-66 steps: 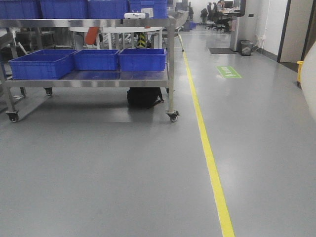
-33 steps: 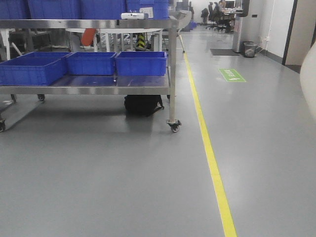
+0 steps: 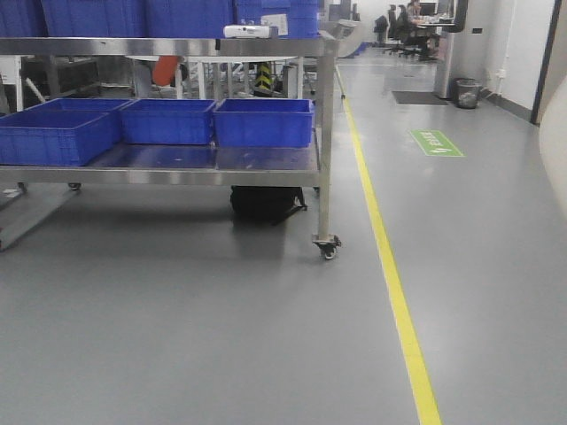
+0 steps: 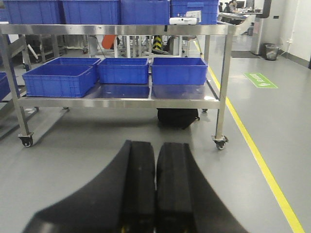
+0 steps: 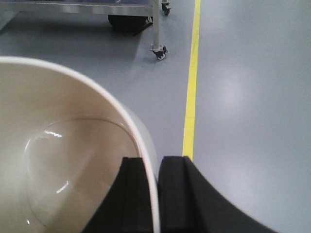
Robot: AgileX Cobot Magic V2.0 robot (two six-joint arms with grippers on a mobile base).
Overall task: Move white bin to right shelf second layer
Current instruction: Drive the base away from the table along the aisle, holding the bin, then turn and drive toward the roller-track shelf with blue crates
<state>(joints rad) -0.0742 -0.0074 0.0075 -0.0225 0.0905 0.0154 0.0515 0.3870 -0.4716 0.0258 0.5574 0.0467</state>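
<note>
white bin (image 5: pixel 58 160): one, rim pinched by right jaws
left jaws: clenched, empty
blue crates (image 3: pixel 263 121): four, lower shelf of cart (image 3: pixel 325 150)

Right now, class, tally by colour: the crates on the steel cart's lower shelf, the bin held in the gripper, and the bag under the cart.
Blue crates: 4
White bin: 1
Black bag: 1
Total: 6

Cream-white bin (image 5: pixel 58 145), blue crates (image 3: pixel 263 122)
</note>
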